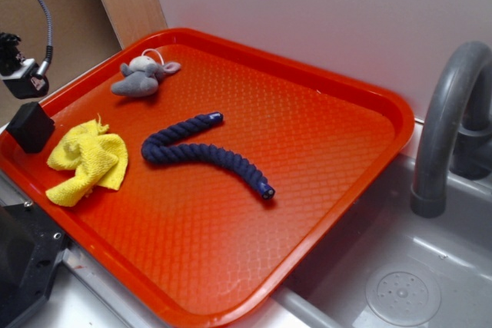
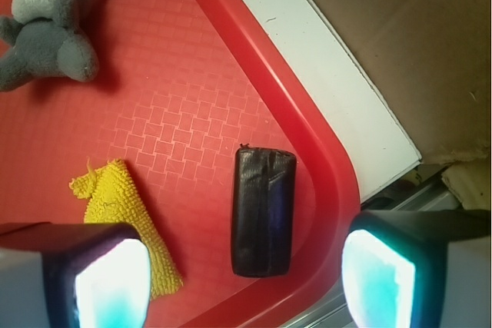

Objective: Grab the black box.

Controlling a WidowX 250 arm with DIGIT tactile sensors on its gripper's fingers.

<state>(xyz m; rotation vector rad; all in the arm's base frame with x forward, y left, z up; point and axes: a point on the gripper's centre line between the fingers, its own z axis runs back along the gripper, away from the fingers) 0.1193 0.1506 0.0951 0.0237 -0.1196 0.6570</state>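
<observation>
The black box (image 2: 264,213) lies on the red tray (image 1: 323,159), near the tray's left rim and just beside the yellow cloth (image 2: 127,213); in the wrist view it shows as an oblong dark block with its long axis running up and down the picture, about midway between my two fingers. I judge the step in hand to be the approach and closing on it. To do it well I should come straight down, keeping the box centred in the gap, so that the pads meet its two long sides and not its ends. I should also keep clear of the cloth on one side and the raised tray rim on the other, since a finger that catches either could tip or push the box. My claw (image 2: 246,282) is spread wide, the glowing pads (image 2: 111,286) well apart, holding nothing and touching nothing that I can see. Farther off lie the grey plush mouse (image 1: 141,77) and the blue rope (image 1: 204,151).
</observation>
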